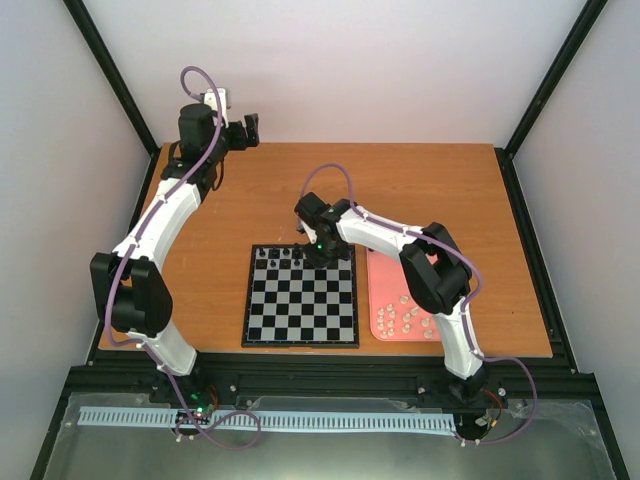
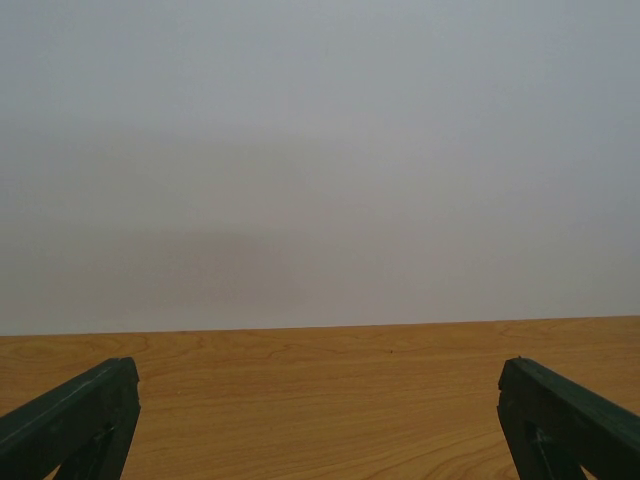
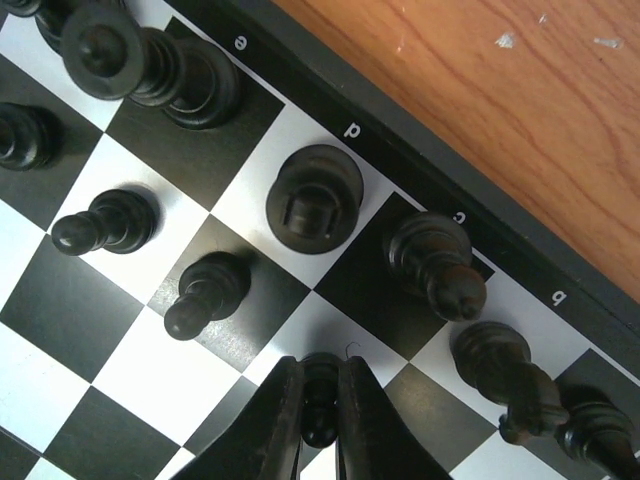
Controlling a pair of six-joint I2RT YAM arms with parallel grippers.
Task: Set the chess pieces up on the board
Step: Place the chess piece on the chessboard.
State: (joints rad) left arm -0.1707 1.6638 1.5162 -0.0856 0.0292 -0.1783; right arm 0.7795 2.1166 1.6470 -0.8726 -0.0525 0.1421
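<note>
The board [image 1: 300,310] lies at the table's middle, with black pieces [image 1: 283,256] along its far rows. My right gripper [image 1: 322,252] hangs over the board's far right part. In the right wrist view its fingers [image 3: 283,420] are partly open around a black pawn [image 3: 320,400] over a light square in the second row. Around it stand two black pawns [image 3: 205,292], a flat-topped piece [image 3: 314,196] by letter d, and a bishop [image 3: 440,262]. Cream-white pieces [image 1: 405,318] lie on the pink tray [image 1: 385,275]. My left gripper [image 1: 247,130] is open and empty at the far left, its fingertips [image 2: 85,412] wide apart.
The pink tray lies right of the board, close to my right arm's elbow [image 1: 435,262]. Bare wooden table [image 1: 420,190] stretches behind the board up to the white back wall [image 2: 320,150]. Black frame posts stand at the back corners.
</note>
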